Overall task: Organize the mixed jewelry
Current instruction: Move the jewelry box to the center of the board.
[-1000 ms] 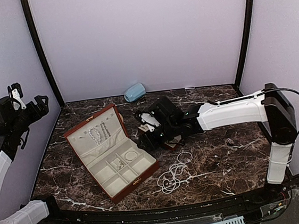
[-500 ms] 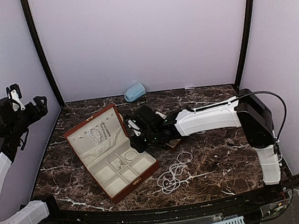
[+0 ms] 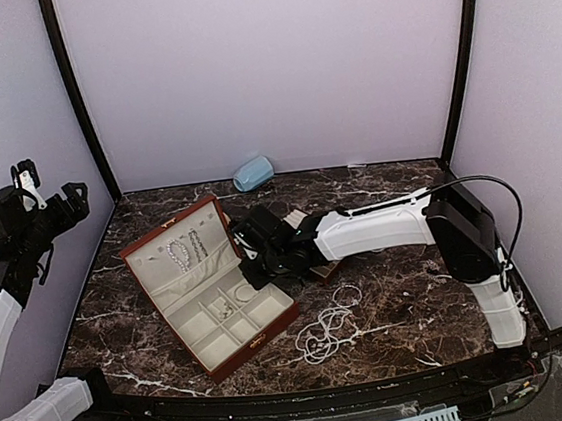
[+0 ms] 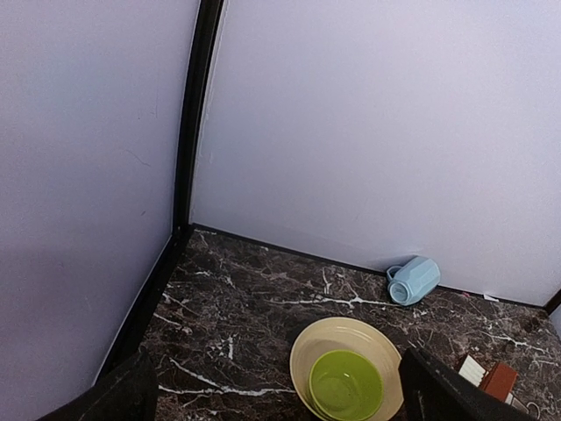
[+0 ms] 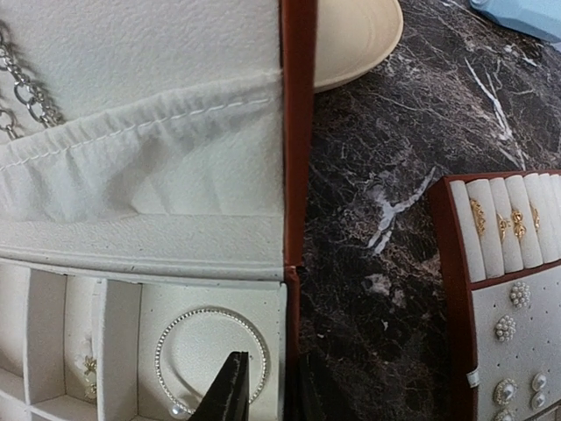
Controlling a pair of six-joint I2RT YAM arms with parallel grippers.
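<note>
The open reddish-brown case [image 3: 136, 248] lies left of centre, with silvery chains [image 3: 186, 251] hung in its lid and a beaded bangle [image 3: 245, 292] in a right compartment. Loose bead strands [image 3: 326, 328] and a small ring [image 3: 348, 293] lie on the table. In the right wrist view the bangle [image 5: 165, 349] lies flat in its compartment. My right gripper [image 5: 267, 396] is slightly open and empty, one finger over the bangle, the other outside the case wall [image 5: 291, 289]. My left gripper [image 4: 280, 399] is open wide, raised at the far left [image 3: 49, 200].
A small tray [image 5: 500, 289] with rings and pearl earrings sits right of the case. A pale blue mug [image 3: 252, 173] lies at the back wall. The left wrist view shows a cream plate [image 4: 329, 338] holding a green bowl [image 4: 346, 386]; the plate's rim [image 5: 359, 39] shows behind the lid.
My right gripper has moved left from over the small tray to the case's right edge, above the bangle compartment. The left arm has barely moved.
</note>
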